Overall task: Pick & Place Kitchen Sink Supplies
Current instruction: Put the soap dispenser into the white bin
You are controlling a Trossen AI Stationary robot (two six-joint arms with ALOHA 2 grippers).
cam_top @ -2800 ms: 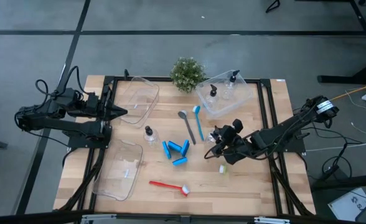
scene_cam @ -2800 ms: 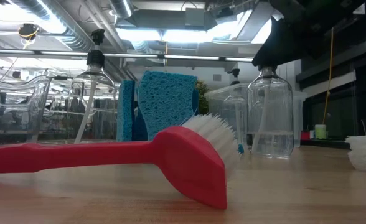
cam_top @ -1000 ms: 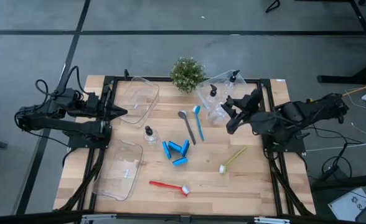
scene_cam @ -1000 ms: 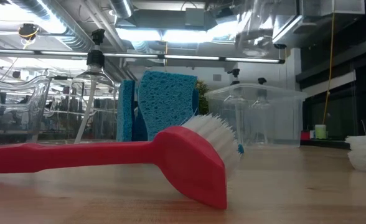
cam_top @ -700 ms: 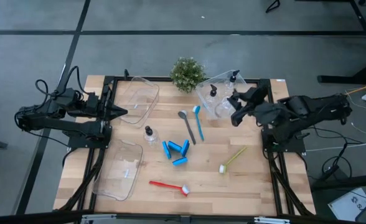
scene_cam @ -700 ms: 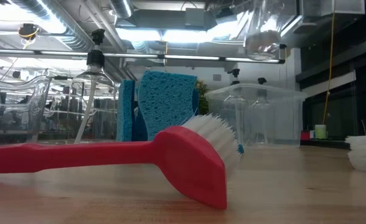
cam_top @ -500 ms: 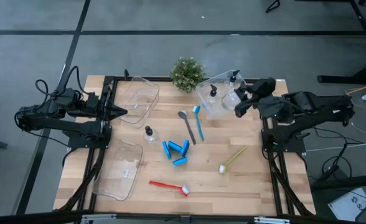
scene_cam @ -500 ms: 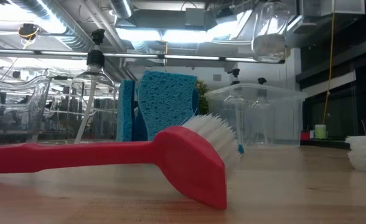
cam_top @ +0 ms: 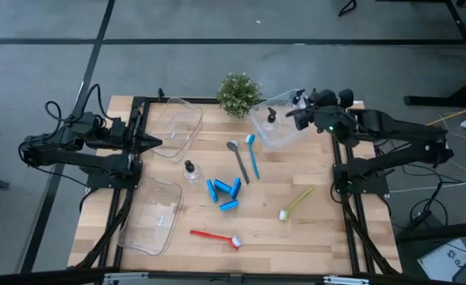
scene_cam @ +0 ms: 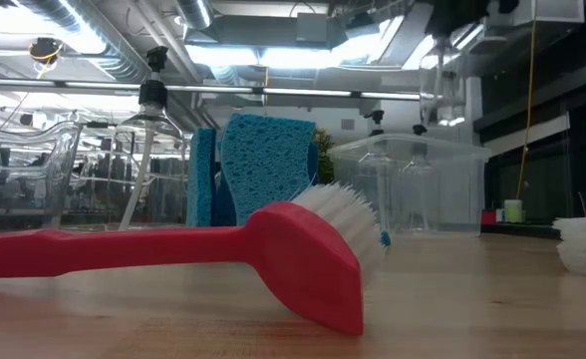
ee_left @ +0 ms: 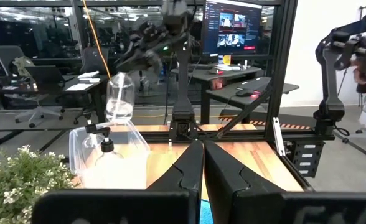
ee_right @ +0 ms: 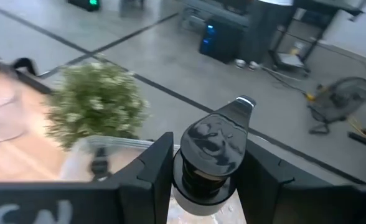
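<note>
My right gripper (cam_top: 300, 117) is shut on a small clear black-capped bottle (ee_left: 119, 97) and holds it above the clear bin (cam_top: 279, 131) at the far right. In that bin stand two other bottles. A fourth bottle (cam_top: 189, 170) stands on the table's middle left. Blue sponge pieces (cam_top: 225, 191), a grey brush (cam_top: 238, 161), a blue brush (cam_top: 253, 154), a yellow-green brush (cam_top: 296, 202) and a red brush (cam_top: 215, 236) lie flat on the wood. My left gripper (cam_top: 155, 142) waits shut at the table's left edge. My right gripper pinches the bottle's neck (ee_right: 201, 183), just under the black cap (ee_right: 217, 143), between its two fingers (ee_right: 152, 168). The fingers come from the table's right side, slanting slightly down. The bottle hangs upright below them, lifted clear above the bin.
Two more clear bins lie on the left, one far (cam_top: 177, 127) and one near (cam_top: 152, 214). A small green potted plant (cam_top: 238, 93) stands at the far edge beside the right bin. Bare wood shows at the near right.
My right gripper has swung toward the table's far edge with the bottle, from beside the bin's near side to above it. The bottle has been lifted clear of the table and hangs from the shut fingers.
</note>
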